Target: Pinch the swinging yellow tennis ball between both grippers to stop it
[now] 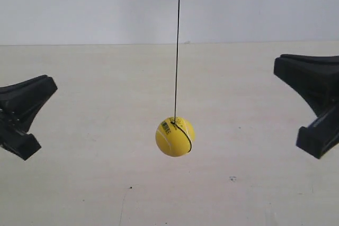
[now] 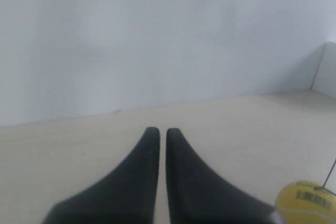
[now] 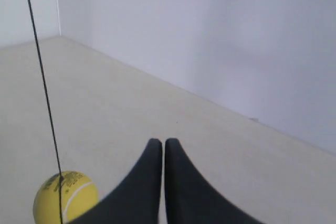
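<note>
The yellow tennis ball (image 1: 175, 137) hangs on a thin dark string (image 1: 177, 51) above the pale table, midway between two black wedge grippers and touching neither. The gripper at the exterior view's left (image 1: 24, 112) and the one at the exterior view's right (image 1: 315, 101) each stand a wide gap away from it. My left gripper (image 2: 158, 131) is shut, with only a hairline slit between its fingers; the ball (image 2: 307, 205) peeks in at the frame corner beside it. My right gripper (image 3: 159, 141) is shut and empty, with the ball (image 3: 65, 198) and string (image 3: 44, 87) off to one side.
A pale beige tabletop (image 1: 106, 183) lies under the ball. A plain white wall (image 1: 79, 3) rises behind it, with a wall corner (image 2: 317, 66) showing in the left wrist view.
</note>
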Tool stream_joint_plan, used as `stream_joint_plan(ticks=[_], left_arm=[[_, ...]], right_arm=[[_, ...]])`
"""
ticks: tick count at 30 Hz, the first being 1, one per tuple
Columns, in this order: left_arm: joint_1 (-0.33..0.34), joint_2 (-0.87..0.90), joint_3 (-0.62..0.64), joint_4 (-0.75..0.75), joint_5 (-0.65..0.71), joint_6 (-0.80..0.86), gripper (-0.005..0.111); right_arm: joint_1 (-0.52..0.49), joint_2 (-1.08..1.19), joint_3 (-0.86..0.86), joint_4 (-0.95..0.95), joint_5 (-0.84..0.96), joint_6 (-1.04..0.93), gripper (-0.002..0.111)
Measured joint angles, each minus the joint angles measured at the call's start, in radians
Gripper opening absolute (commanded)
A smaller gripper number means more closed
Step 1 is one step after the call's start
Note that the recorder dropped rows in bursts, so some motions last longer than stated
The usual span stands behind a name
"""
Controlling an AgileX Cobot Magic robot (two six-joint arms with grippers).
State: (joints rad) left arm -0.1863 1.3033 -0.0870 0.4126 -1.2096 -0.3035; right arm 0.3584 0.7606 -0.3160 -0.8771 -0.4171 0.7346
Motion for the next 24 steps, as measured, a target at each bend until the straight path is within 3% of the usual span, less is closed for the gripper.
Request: stream_joint_plan(ticks=[10, 24], left_arm=[[0.001, -0.325, 0.060, -0.025, 0.019, -0.091, 0.005], [0.001, -0.755, 0.060, -0.027, 0.322, -0.218, 0.005]], right_arm=[[0.000, -0.347, 0.043, 0.058, 0.078, 0.087, 0.000], [0.000, -0.710, 0.048, 0.060, 0.238, 0.187, 0.000]])
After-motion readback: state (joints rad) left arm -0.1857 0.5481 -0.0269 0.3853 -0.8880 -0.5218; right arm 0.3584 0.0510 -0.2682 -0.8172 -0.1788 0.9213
